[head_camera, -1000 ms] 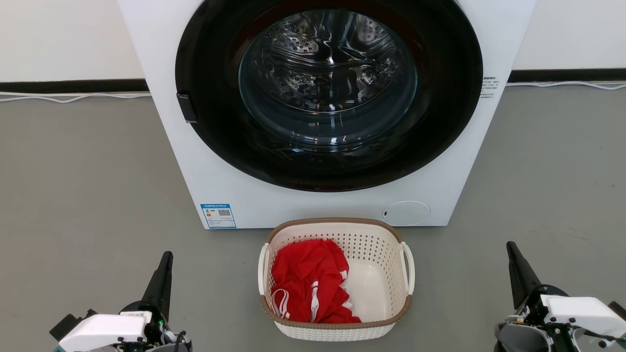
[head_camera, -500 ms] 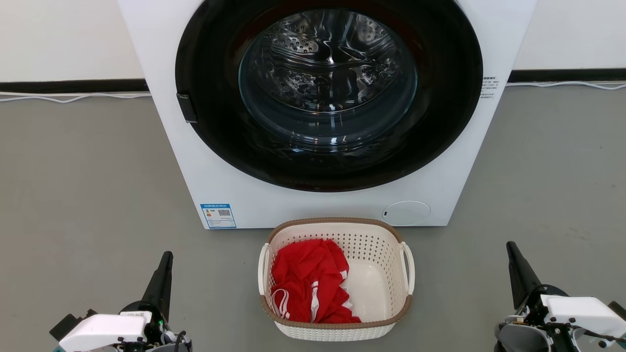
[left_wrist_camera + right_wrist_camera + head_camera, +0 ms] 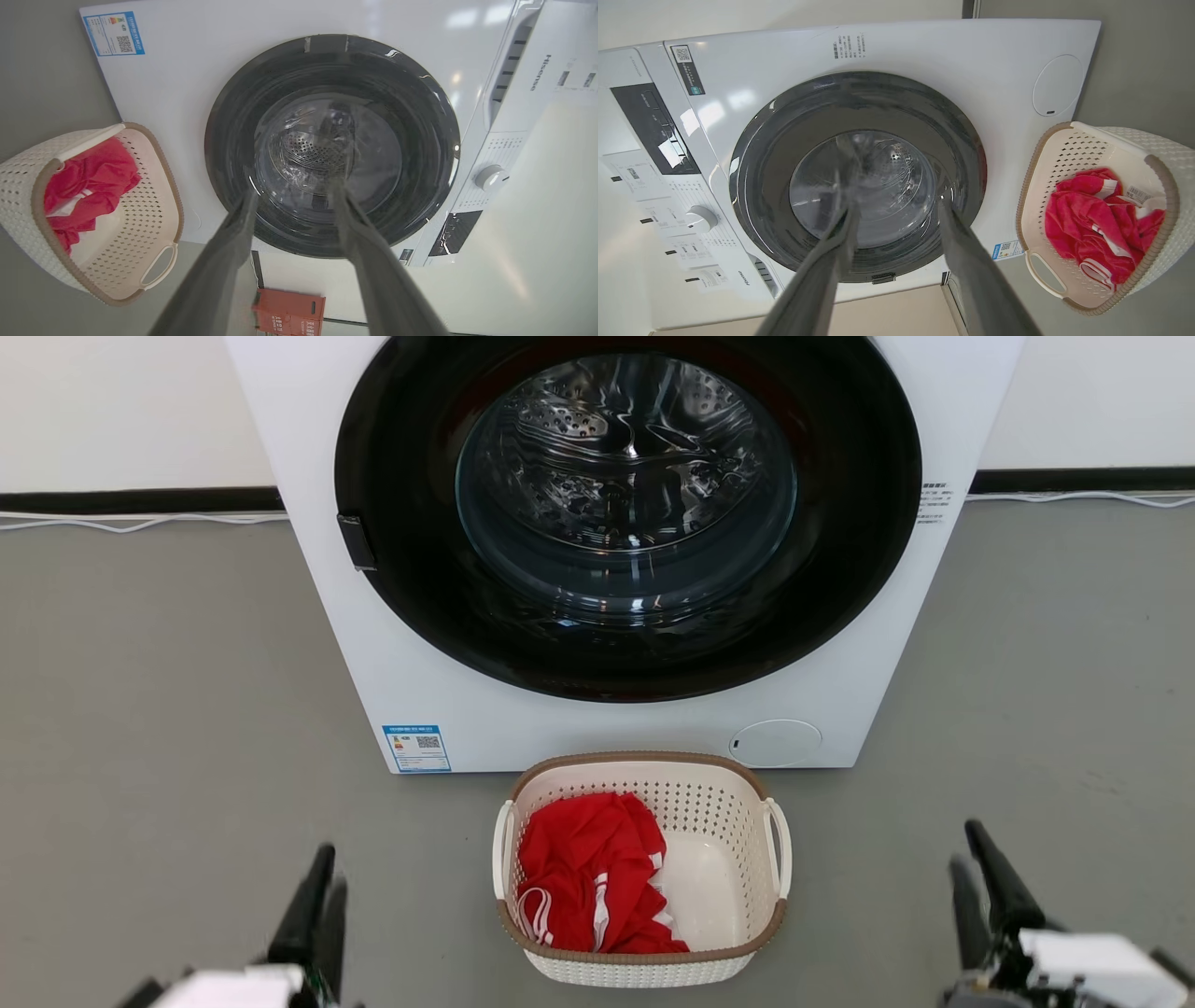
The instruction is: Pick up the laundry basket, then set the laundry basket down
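Now the left gripper [image 3: 329,873] at 7 o'clock and the right gripper [image 3: 966,847] at 5 o'clock sit lower than a moment ago, fingers newly apart and empty — so the laundry basket [image 3: 709,887], on the floor [image 3: 168,709] at 6 o'clock before the washing machine [image 3: 840,644], awaits the grasp.

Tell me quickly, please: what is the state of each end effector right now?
Left end effector: open, holding nothing.
Right end effector: open, holding nothing.

Grey floor [image 3: 168,709] with a white washing machine [image 3: 560,728] and, just before it, the laundry basket [image 3: 644,971].
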